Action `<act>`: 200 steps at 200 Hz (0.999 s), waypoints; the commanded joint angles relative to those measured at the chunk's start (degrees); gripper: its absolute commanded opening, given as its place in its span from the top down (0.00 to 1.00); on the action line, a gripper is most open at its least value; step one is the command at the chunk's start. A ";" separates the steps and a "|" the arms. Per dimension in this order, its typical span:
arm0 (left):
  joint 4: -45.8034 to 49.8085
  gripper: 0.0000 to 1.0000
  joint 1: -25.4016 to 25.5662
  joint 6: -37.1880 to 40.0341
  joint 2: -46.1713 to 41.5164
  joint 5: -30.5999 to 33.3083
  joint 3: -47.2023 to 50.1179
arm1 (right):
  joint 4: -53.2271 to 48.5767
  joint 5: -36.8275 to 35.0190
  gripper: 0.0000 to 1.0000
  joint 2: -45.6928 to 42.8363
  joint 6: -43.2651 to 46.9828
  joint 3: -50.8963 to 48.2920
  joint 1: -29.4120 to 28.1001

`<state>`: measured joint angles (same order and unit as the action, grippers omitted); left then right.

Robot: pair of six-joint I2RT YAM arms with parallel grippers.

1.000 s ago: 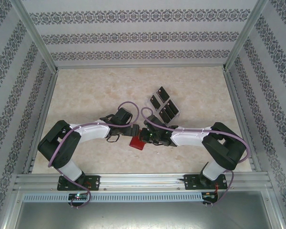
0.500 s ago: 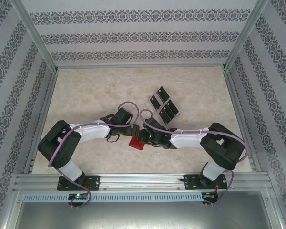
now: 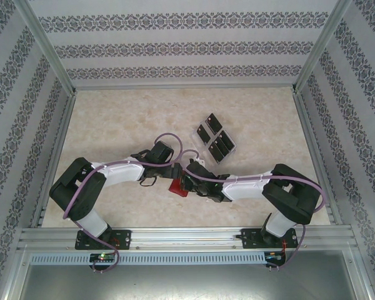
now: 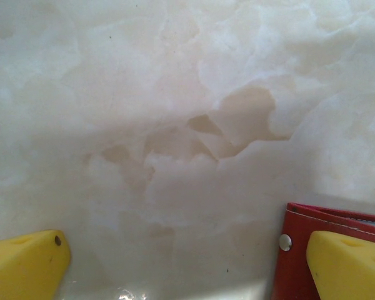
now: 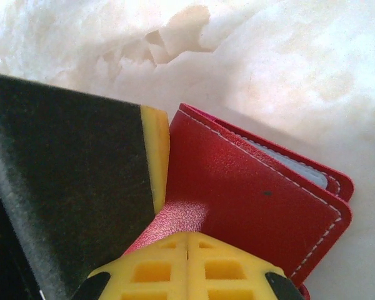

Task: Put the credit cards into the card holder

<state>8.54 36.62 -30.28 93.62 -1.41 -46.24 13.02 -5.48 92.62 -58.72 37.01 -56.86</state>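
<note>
Two arms, the left arm (image 3: 122, 170) and the right arm (image 3: 250, 184), meet in the middle of a pale, marble-like worktop (image 3: 112, 119) in the top view. Walls with a dark ornament pattern and a metal frame stand around it. The red card holder (image 3: 177, 186) lies between the two wrists, partly covered by them. The credit cards (image 3: 215, 140) lie further back, at a clear tray (image 3: 233, 149).

In the left wrist view the left tool (image 4: 187, 269) is spread wide. Its yellow fingertips (image 4: 25, 262) are cut off by the bottom edge, and one tip is over a corner of the card holder.

In the right wrist view the right tool (image 5: 187, 265) is pressed together over the card holder. A red tab runs under the tips, and I cannot tell if it is pinched. A dark block with a yellow edge (image 5: 155, 156) at the left is hard to identify.
</note>
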 commanded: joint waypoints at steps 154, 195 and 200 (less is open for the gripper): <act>2.27 0.00 -0.50 -1.44 1.86 -1.19 1.26 | -16.18 -0.38 0.96 8.87 -0.82 -3.63 -8.51; 2.60 0.00 -0.50 -1.95 2.26 -0.97 0.63 | -19.20 0.88 0.63 0.72 4.39 0.26 -4.45; 2.71 0.00 -0.50 -2.02 2.26 -1.03 0.37 | -20.11 1.03 0.58 -0.68 5.36 1.13 -3.94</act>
<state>8.58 36.64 -30.52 93.58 -1.30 -46.30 11.11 -10.70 93.34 -57.47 39.03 -62.70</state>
